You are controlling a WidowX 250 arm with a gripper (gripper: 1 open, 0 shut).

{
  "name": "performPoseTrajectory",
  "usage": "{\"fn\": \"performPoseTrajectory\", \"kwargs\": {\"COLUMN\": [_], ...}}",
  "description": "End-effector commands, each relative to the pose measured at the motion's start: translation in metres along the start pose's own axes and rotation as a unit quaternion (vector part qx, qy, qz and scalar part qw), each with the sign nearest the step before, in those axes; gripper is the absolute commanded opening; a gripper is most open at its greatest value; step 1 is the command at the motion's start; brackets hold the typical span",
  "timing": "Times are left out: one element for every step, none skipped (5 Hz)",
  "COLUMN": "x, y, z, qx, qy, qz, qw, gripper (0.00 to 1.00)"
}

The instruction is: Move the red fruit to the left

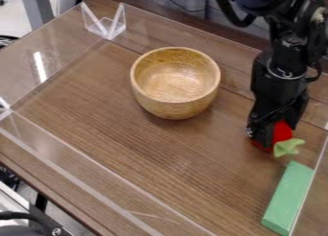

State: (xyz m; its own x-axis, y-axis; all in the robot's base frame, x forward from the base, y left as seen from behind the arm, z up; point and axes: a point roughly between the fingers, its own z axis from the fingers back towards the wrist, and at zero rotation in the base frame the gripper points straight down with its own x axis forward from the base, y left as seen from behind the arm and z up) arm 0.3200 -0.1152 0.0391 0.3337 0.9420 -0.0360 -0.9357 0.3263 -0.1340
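The red fruit (283, 134), a small toy strawberry with a green leafy stem, lies on the wooden table at the right, close to the right wall. My black gripper (274, 134) points straight down over it, low to the table. Its fingers are closed on the fruit. The arm hides most of the fruit. Only its right side and its leaves show.
A wooden bowl (175, 82) stands left of the gripper, near the table's middle. A long flat green block (290, 197) lies just in front of the fruit at the right edge. Clear plastic walls (45, 62) ring the table, with a clear bracket (105, 24) at the back left.
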Motion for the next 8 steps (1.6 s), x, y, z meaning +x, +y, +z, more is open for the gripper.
{"fn": "performPoseTrajectory", "kwargs": {"x": [0.001, 0.009, 0.032, 0.061, 0.087, 0.112, 0.135, 0.153], "y": [-0.008, -0.006, 0.007, 0.022, 0.041, 0.069, 0.097, 0.126], "z": [0.036, 0.066, 0.092, 0.115, 0.136, 0.142, 0.145, 0.141], "qx": [-0.037, -0.051, -0.059, -0.065, -0.068, -0.071, -0.072, -0.071], "qy": [0.02, 0.045, 0.054, 0.05, 0.046, 0.033, 0.017, -0.001], "qz": [-0.013, -0.035, -0.05, -0.035, -0.024, 0.002, 0.028, 0.051], "qw": [0.999, 0.9971, 0.9955, 0.996, 0.9963, 0.9969, 0.9969, 0.9962], "gripper": [0.0, 0.0, 0.0, 0.0, 0.0, 0.0, 0.0, 0.0]}}
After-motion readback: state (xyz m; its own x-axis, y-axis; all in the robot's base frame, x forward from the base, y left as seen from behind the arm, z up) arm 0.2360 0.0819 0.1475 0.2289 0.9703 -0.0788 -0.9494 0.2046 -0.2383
